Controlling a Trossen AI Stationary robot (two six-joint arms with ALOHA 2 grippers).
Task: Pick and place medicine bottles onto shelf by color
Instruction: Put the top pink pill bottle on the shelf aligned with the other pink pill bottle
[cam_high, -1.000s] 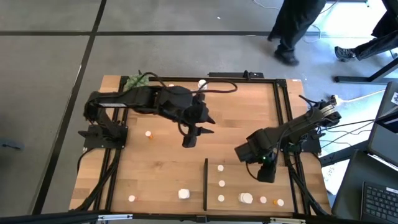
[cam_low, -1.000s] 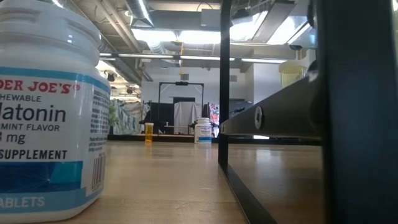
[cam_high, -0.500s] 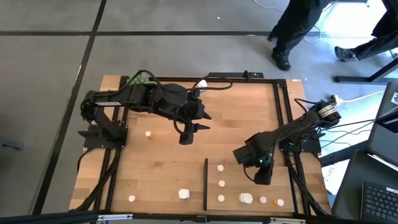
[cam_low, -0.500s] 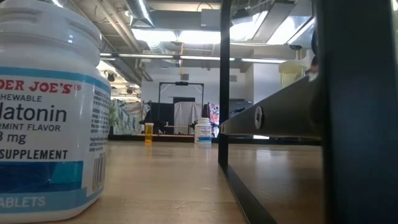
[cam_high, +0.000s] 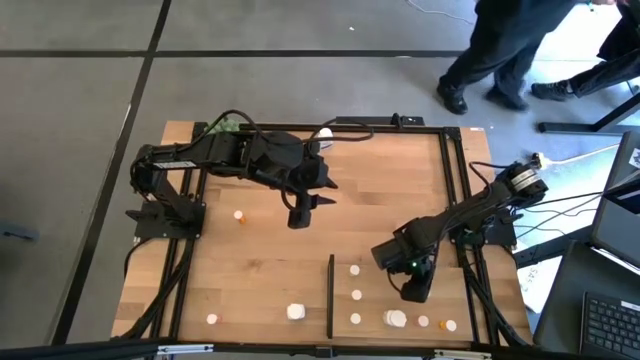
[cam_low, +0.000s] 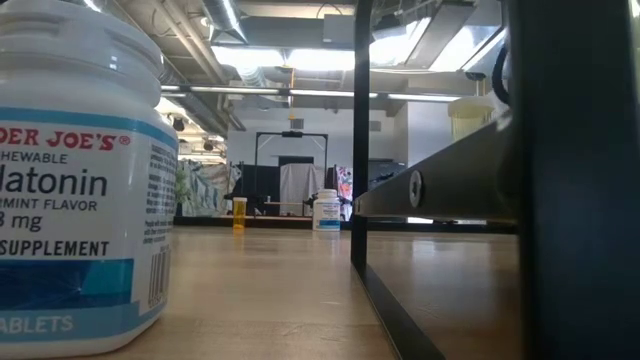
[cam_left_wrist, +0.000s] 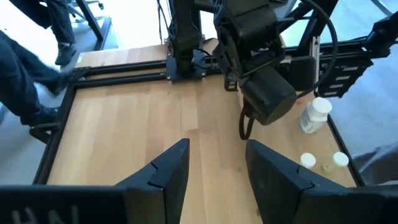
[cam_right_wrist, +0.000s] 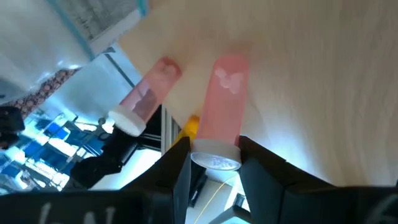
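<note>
My right gripper (cam_high: 414, 293) hangs low over the shelf (cam_high: 372, 303), the pale panel right of a black strip (cam_high: 331, 295), and is shut on an orange bottle (cam_right_wrist: 225, 99). Close by on the shelf stand a chunky white bottle (cam_high: 396, 319), two orange bottles (cam_high: 423, 322) (cam_high: 449, 325) and three small white bottles (cam_high: 356, 296). My left gripper (cam_high: 298, 218) waits open above the table's middle, with nothing between its fingers (cam_left_wrist: 168, 171). An orange bottle (cam_high: 238, 214) stands alone at the left, and a white bottle (cam_high: 325, 135) at the far edge. My right gripper pinches the orange bottle's white cap (cam_right_wrist: 214, 160) between its two fingers. The fingers slant down toward the table's near edge. The bottle's body reaches on past the fingertips to the wood; whether its base (cam_right_wrist: 231, 62) touches the shelf, I cannot tell.
Left of the black strip stand a white bottle (cam_high: 296, 312) and a small one (cam_high: 212, 319). A green plant ball (cam_high: 225, 127) lies at the far left corner. Black frame rails (cam_high: 458, 190) run along the table's sides. People stand beyond the far right corner.
My right gripper has sunk toward the shelf and gone a little toward the table's near edge, tipping further, with its fingers still shut on the orange bottle. A person beyond the far edge has walked on.
</note>
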